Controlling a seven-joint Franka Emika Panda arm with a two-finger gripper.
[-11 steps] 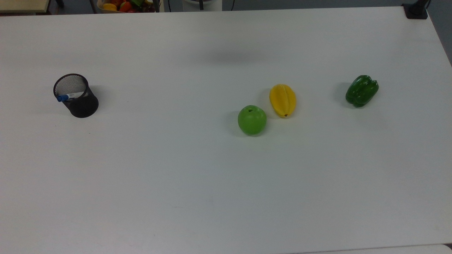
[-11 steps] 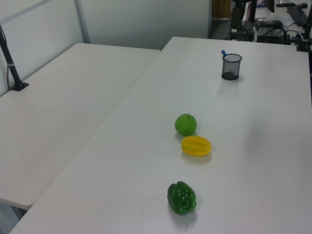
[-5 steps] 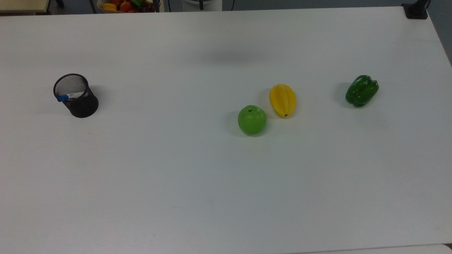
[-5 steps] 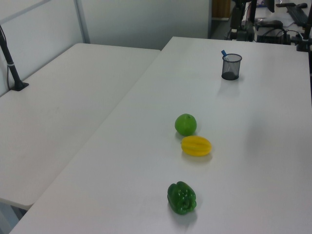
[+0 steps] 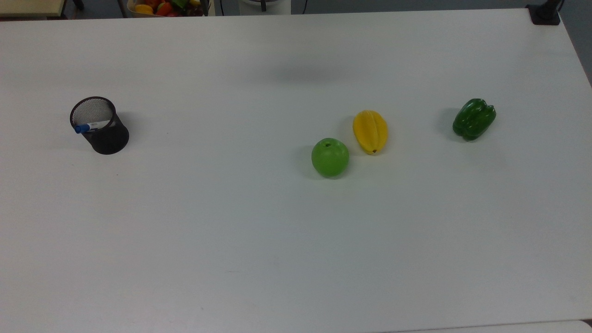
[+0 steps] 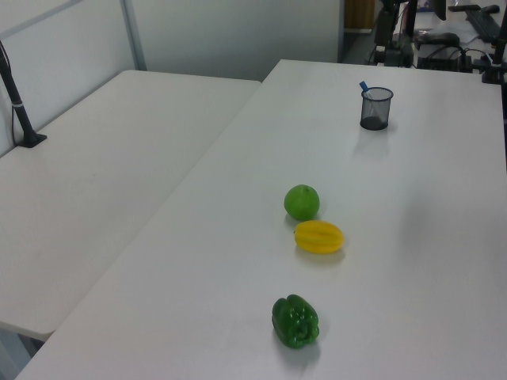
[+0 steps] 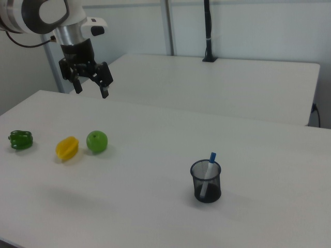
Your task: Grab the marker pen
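Marker pen (image 7: 209, 174) stands leaning inside a black mesh cup (image 7: 206, 181), blue cap poking above the rim, on the white counter (image 7: 155, 196). Robot's hand (image 7: 91, 87) hangs high in the air with fingers spread wide and nothing between them, above the green apple (image 7: 96, 141) and yellow fruit (image 7: 67, 148), well apart from the cup. Beyond them, at the right view's left, lies a green pepper (image 7: 20, 139).

Five things on the white table (image 5: 277, 259)
One marker pen (image 5: 91, 126), one mesh cup (image 5: 104, 132), one green apple (image 5: 330, 157), one yellow fruit (image 5: 370, 131), one green pepper (image 5: 473, 119); one gripper (image 7: 91, 86) above
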